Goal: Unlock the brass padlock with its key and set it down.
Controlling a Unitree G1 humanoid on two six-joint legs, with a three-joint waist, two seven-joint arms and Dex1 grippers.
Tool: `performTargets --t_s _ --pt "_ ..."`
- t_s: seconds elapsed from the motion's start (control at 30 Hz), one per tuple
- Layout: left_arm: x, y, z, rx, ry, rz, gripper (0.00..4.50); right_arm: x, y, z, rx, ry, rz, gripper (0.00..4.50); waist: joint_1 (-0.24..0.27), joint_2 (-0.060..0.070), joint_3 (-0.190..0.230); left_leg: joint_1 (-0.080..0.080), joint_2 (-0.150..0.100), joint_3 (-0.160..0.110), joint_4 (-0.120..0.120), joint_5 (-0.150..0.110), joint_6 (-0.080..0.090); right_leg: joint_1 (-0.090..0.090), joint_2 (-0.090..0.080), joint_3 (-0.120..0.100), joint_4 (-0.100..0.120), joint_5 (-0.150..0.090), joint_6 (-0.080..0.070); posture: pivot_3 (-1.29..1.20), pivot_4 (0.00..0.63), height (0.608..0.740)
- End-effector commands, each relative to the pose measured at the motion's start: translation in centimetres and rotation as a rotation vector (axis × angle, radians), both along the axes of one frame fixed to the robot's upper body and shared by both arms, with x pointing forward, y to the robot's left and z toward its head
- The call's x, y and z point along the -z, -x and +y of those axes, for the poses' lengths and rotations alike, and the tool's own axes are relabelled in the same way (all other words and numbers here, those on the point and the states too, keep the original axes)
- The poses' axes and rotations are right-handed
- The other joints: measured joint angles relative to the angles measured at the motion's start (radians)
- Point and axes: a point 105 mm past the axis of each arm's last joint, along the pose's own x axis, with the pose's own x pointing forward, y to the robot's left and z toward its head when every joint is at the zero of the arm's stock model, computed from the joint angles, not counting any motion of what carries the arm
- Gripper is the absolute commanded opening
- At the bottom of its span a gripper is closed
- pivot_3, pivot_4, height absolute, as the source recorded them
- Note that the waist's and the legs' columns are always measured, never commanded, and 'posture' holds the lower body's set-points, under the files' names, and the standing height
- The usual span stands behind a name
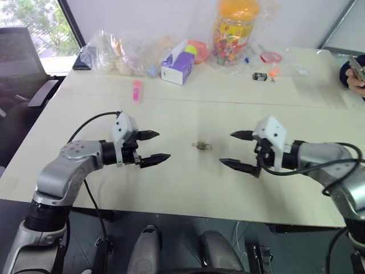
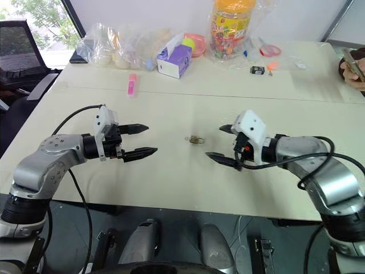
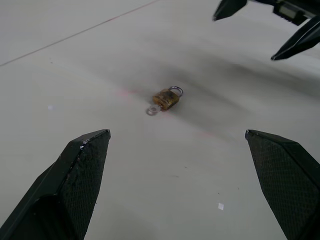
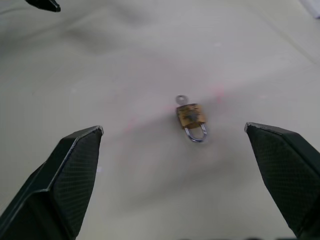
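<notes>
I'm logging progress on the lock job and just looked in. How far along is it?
Done: the brass padlock lies flat on the table, and the key looks seated in its base. In hand: nothing; the left gripper and right gripper are open on either side of it. Left: I can't tell whether the shackle has sprung, so unlocking may remain.

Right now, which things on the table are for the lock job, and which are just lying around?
For the job:
brass padlock
key, at the padlock's bottom end
left gripper, open
right gripper, open

Just lying about:
candy jar
purple tissue box
pink marker
clear bags of snacks
small black-and-silver object
</notes>
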Motion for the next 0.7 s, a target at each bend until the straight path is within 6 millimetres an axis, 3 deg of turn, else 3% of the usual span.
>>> performTargets --t_s 0.03,0.23,0.53,0.63,0.7 --pt "-0.8 0.1 -0.2 0.015 0.003 -0.043 4.5 0.5 -0.8 1.2 -0.051 -0.002 -0.003 4.47 0.0 0.0 0.0 0.0 0.0 0.0 0.0 0.0 0.0 0.0 0.0 0.0 0.0 0.0 0.0 0.0 0.15 0.74" --pt "-0.8 0.2 0.0 0.01 -0.007 -0.044 4.5 2.6 -4.1 2.7 -0.04 -0.01 0.023 4.47 0.0 0.0 0.0 0.0 0.0 0.0 0.0 0.0 0.0 0.0 0.0 0.0 0.0 0.0 0.0 0.0 0.15 0.74" --pt "-0.9 0.7 0.1 -0.009 -0.013 -0.046 4.5 5.4 -6.7 2.1 -0.003 0.017 0.059 4.47 -0.002 0.0 0.001 -0.001 0.0 0.0 0.0 0.0 0.0 -0.001 0.0 0.0 0.0 0.0 0.0 0.0 0.15 0.74" --pt "-0.9 0.9 0.2 -0.014 -0.017 -0.046 4.5 6.3 -6.8 2.3 -0.003 0.029 0.067 3.62 -0.005 0.0 0.001 0.0 0.0 0.0 0.0 0.0 0.0 -0.001 0.0 0.0 0.001 0.0 0.0 0.0 0.15 0.74" --pt "-0.9 0.9 0.3 -0.019 -0.019 -0.045 4.5 6.7 -6.9 2.5 -0.002 0.035 0.059 2.63 -0.005 0.0 0.0 0.0 0.0 0.0 0.0 0.0 0.0 -0.001 0.0 0.0 0.001 0.0 0.0 0.0 0.15 0.74"
